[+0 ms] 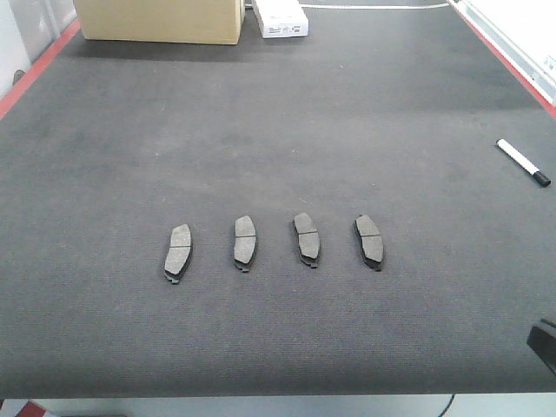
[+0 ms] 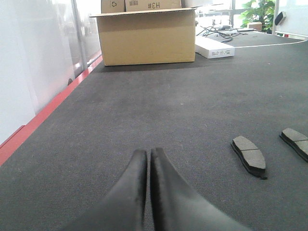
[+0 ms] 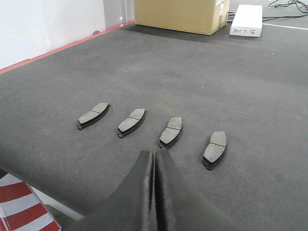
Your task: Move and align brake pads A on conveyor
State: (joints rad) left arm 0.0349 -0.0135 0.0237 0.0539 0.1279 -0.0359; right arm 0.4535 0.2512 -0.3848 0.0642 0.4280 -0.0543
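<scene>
The left gripper (image 2: 148, 156) is held well above the conveyor (image 2: 159, 110), its two black fingers pressed together with only a thin seam between them and nothing held; it sits toward the belt's left side, with the red edge strip (image 2: 48, 111) running past it. The right gripper (image 3: 155, 159) is likewise closed, fingers flush against each other and empty, poised above the near edge of the belt; in the front view only a dark corner of it (image 1: 544, 340) shows at the lower right. Just beyond the right gripper's tips lie the brake pads A (image 1: 245, 241), four dark-grey curved pieces set in a row across the near-middle of the belt, each lying flat, friction face up, long axis pointing roughly away from the robot, with a thin groove across its middle. They are spaced apart, none touching, the outer two angled slightly inward at their far ends. From the left wrist view two of them show to the right of the fingers, apart from them. A white marker with a black cap (image 1: 522, 162) rests on the belt well off to the right. At the far end stand a cardboard box (image 1: 158, 19) and, just beside it, a white flat box (image 1: 281, 18).
</scene>
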